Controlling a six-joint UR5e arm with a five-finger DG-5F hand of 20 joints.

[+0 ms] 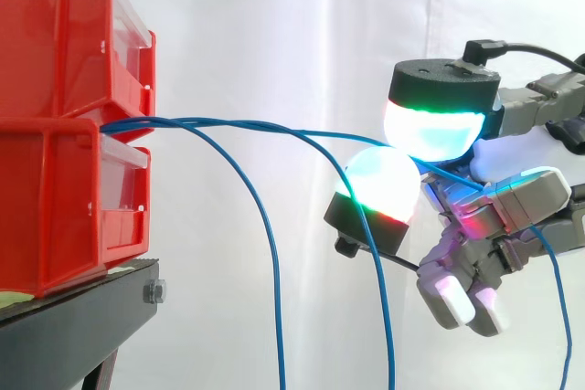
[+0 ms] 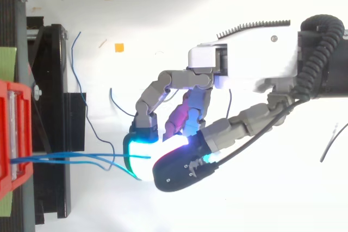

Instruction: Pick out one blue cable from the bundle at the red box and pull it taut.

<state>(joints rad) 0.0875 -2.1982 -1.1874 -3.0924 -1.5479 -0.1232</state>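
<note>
Two red bins (image 1: 55, 125) are stacked on a black stand (image 1: 82, 317) at the left. A bundle of thin blue cables (image 1: 155, 121) comes out between them. One blue cable (image 1: 302, 132) runs nearly level to the right and ends between two glowing fingertips (image 1: 434, 130) of my hand (image 1: 512, 207). Those fingertips are curled together and pinch it, with its tail hanging down at the right. Two other blue cables (image 1: 271, 262) droop in loops below. From above, the hand (image 2: 244, 66) is right of the bin (image 2: 11, 134), and the cables (image 2: 70, 158) lead to its pads.
A white curtain hangs behind the work. From above, loose blue cable ends (image 2: 76, 74) lie on the white floor beside the stand (image 2: 51, 80), and a small orange scrap (image 2: 119, 47) lies further right. A green patch (image 2: 6, 61) sits on the stand's top.
</note>
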